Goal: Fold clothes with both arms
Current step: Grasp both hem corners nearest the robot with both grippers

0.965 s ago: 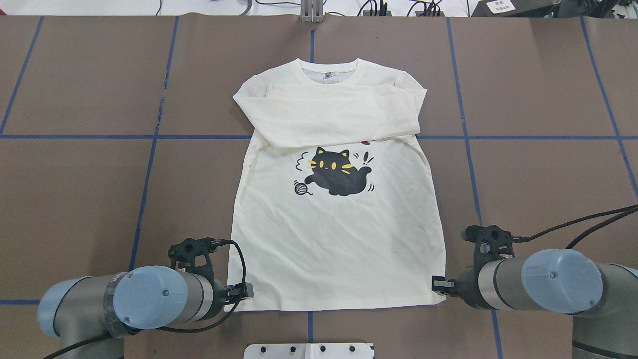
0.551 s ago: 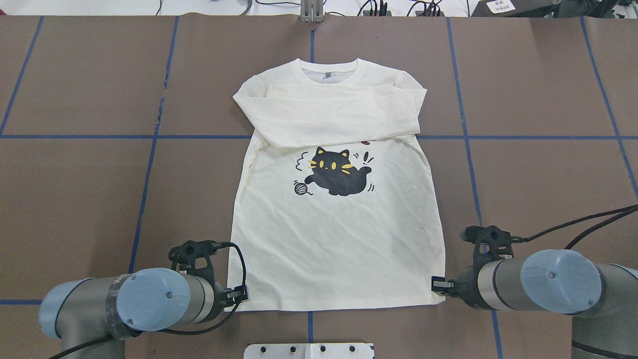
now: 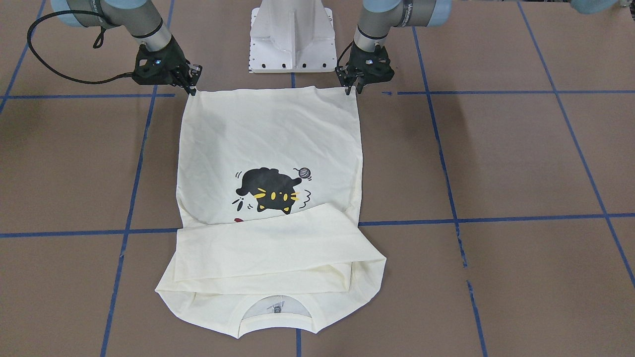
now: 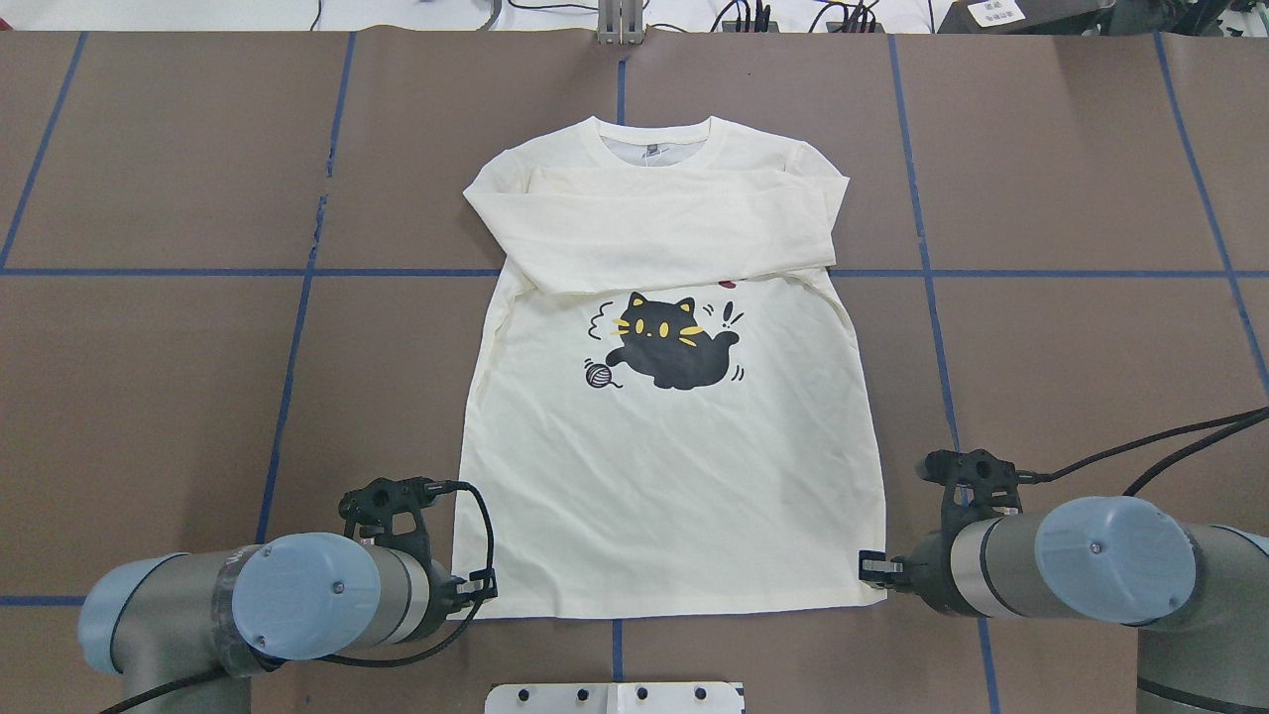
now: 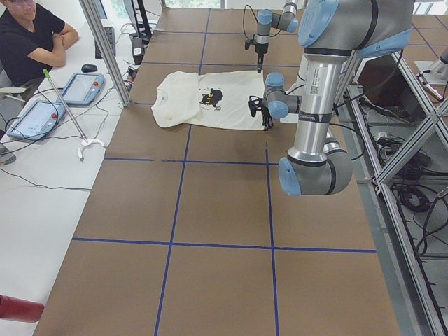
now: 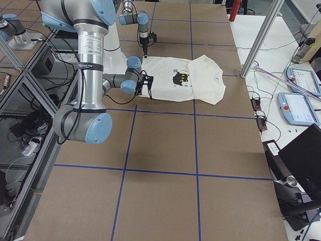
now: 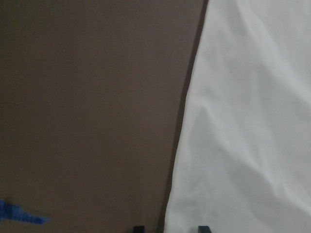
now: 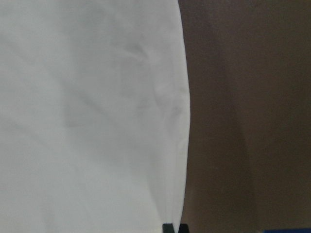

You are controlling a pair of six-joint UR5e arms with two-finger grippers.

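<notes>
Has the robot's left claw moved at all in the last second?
Yes, slightly. The left gripper has only closed partway on the T-shirt edge.

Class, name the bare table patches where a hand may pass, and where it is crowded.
Bare table lies wide either side of the T-shirt and beyond its collar. Crowded: the robot-side hem, with left gripper, right gripper and white base.
</notes>
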